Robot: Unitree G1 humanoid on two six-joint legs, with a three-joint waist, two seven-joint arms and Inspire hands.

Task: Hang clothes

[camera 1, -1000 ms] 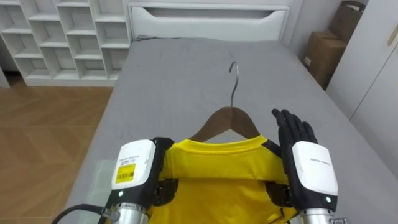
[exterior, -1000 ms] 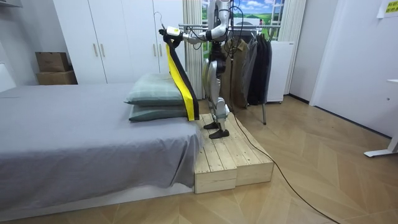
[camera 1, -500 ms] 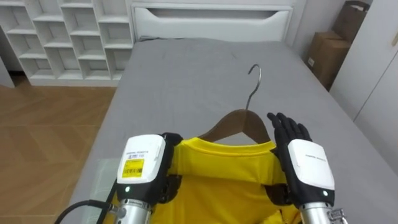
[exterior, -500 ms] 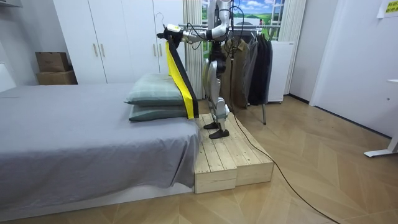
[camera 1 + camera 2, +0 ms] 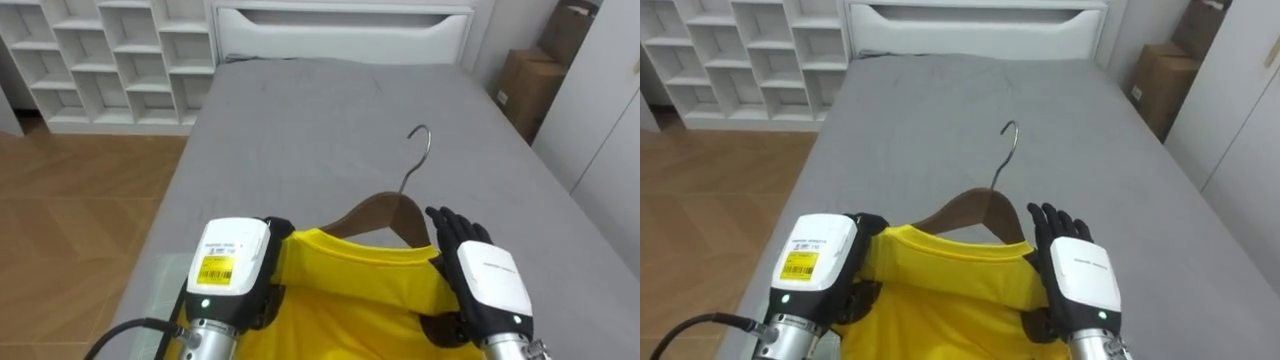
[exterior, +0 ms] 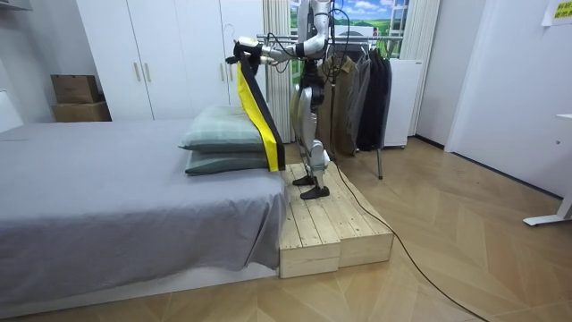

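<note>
A yellow shirt with dark trim sits on a wooden hanger, held up in the air over the grey bed. The metal hook points away from me and leans right. My left hand is curled round the shirt's left shoulder. At the right shoulder, my right hand is open, its fingers pointing forward beside the cloth, not pinching it. In the room view the shirt hangs from my raised hands as a long yellow strip.
I stand on a wooden platform by the bed, next to two pillows. A rack of dark clothes stands behind me. White shelves lie far left, a cardboard box far right.
The hanger's hook has swung from the middle to the right and tilted more. My right hand has come down a little.
</note>
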